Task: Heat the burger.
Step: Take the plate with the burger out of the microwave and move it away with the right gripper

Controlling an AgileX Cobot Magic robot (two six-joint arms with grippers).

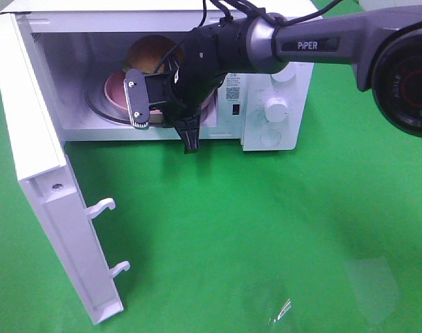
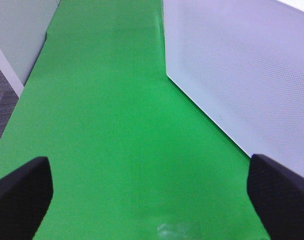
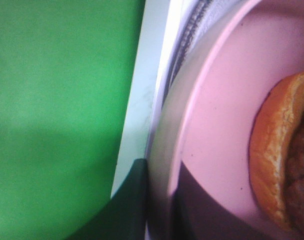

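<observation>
The burger [image 1: 152, 54] sits on a shallow pink plate [image 1: 113, 90] inside the open white microwave [image 1: 276, 139]. In the right wrist view its golden bun and dark patty [image 3: 279, 165] fill the plate's [image 3: 221, 115] edge of the frame. My right gripper [image 3: 161, 212] is at the oven mouth, shut on the plate's near rim, one dark finger under it and one on top. My right arm [image 1: 217, 48] reaches in from the right and hides part of the plate. My left gripper [image 2: 152, 200] hangs open over bare green cloth, holding nothing.
The microwave door [image 1: 37, 180] swings wide to the left, its latch hooks [image 1: 103, 207] pointing out over the green cloth. A glass turntable [image 3: 164, 145] lies under the plate. The microwave's white door stands close beside my left gripper.
</observation>
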